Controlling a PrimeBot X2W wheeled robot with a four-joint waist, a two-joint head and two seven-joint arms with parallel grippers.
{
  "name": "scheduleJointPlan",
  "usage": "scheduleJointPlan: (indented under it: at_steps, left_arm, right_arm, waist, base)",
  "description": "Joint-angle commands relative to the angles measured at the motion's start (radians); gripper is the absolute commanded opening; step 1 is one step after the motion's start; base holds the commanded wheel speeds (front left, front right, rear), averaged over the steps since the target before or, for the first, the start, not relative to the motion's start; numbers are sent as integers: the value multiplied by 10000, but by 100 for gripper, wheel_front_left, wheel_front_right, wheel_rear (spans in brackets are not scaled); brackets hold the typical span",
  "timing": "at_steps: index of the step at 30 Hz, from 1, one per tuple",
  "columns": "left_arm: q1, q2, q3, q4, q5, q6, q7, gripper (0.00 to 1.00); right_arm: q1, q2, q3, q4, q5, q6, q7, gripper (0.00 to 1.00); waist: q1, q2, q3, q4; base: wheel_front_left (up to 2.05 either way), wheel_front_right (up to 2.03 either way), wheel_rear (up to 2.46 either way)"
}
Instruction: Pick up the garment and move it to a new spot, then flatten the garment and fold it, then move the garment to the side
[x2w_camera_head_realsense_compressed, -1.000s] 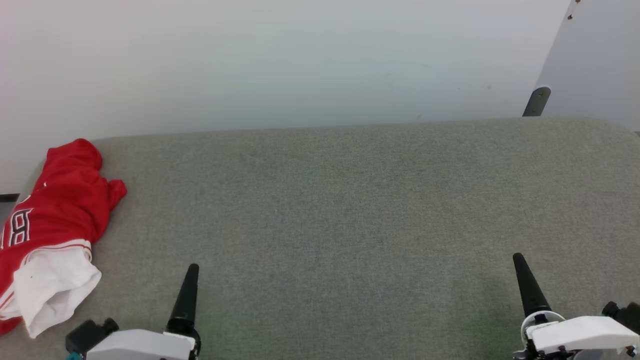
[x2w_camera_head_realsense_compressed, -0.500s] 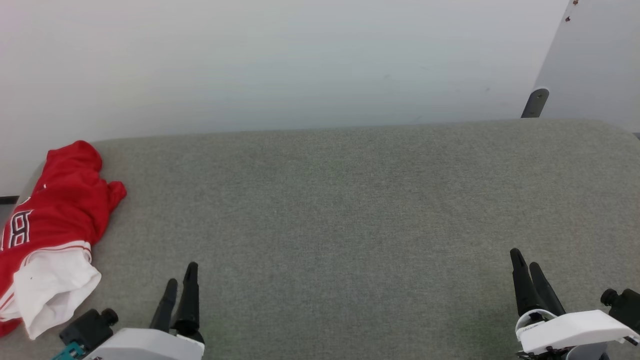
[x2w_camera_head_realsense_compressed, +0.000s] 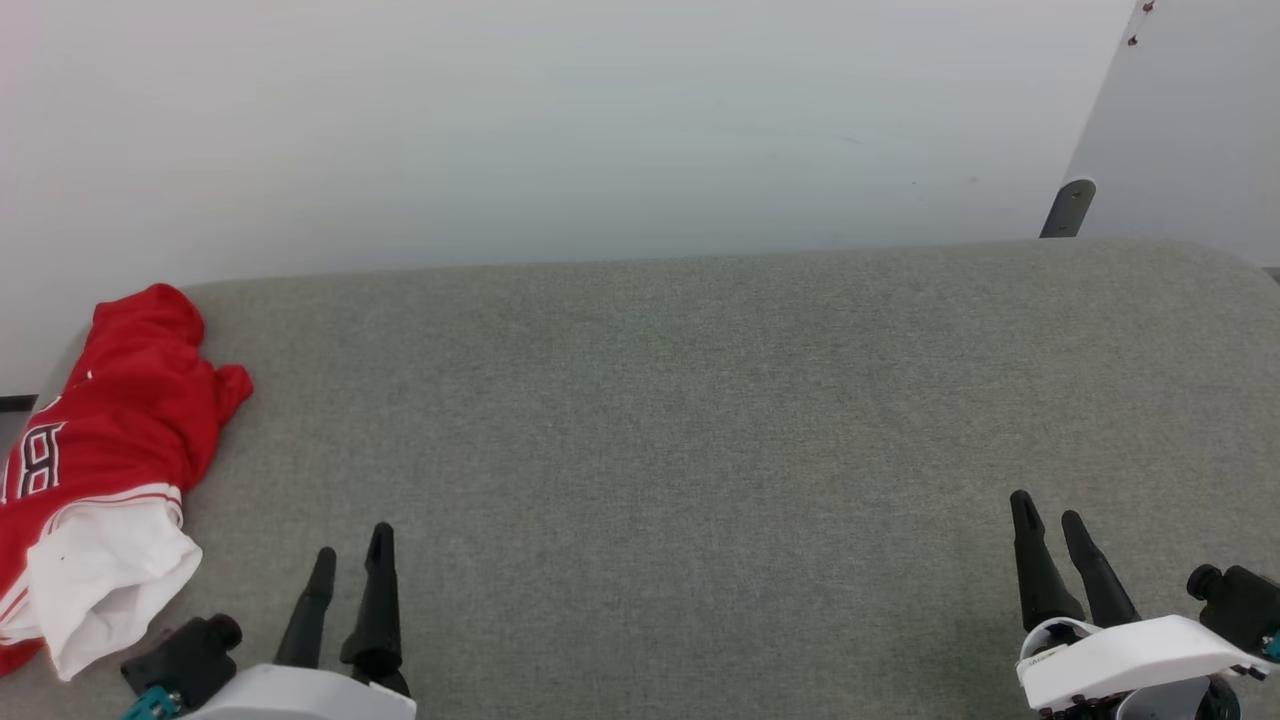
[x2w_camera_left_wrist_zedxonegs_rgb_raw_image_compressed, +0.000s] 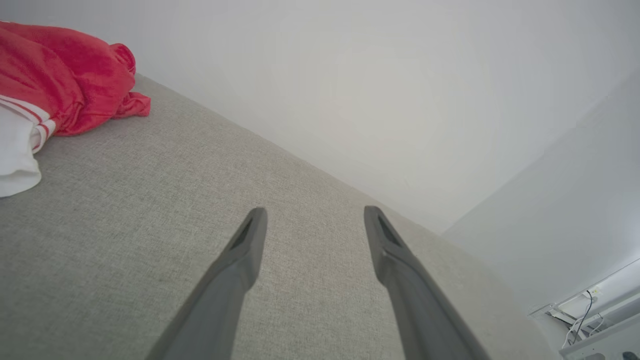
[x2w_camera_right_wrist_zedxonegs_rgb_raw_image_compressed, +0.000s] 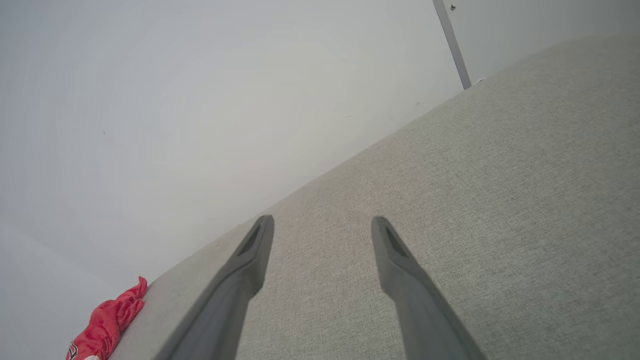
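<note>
Lying crumpled along the left edge of the grey desk (x2w_camera_head_realsense_compressed: 650, 400), the garment (x2w_camera_head_realsense_compressed: 110, 440) stretches near-to-far, just left of the left end effector (x2w_camera_head_realsense_compressed: 351, 542). The right end effector (x2w_camera_head_realsense_compressed: 1046, 507) is well apart. Both are open, holding nothing.

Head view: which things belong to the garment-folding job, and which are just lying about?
For the job:
- garment, crumpled at the left end of the grey surface
- left gripper, open, holding nothing
- right gripper, open, holding nothing

Just there:
- white wall
- dark bracket behind the surface's far right corner
</note>
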Motion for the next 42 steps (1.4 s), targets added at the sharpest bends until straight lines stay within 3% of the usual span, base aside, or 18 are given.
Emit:
scheduleJointPlan:
  at_steps: [1,42]
  left_arm:
    - [5,27,25,-172,397,-61,-110,100]
    - [482,-174,117,-837,4179,-548,-1015,100]
  right_arm:
    - [-166,14,48,-146,-319,6,-114,100]
    - [-196,11,292,-434,-3603,8,-926,100]
  waist:
    - [0,0,-4,-3]
    - [0,0,-129,-84]
  base:
    - [0,0,0]
    - [0,0,0]
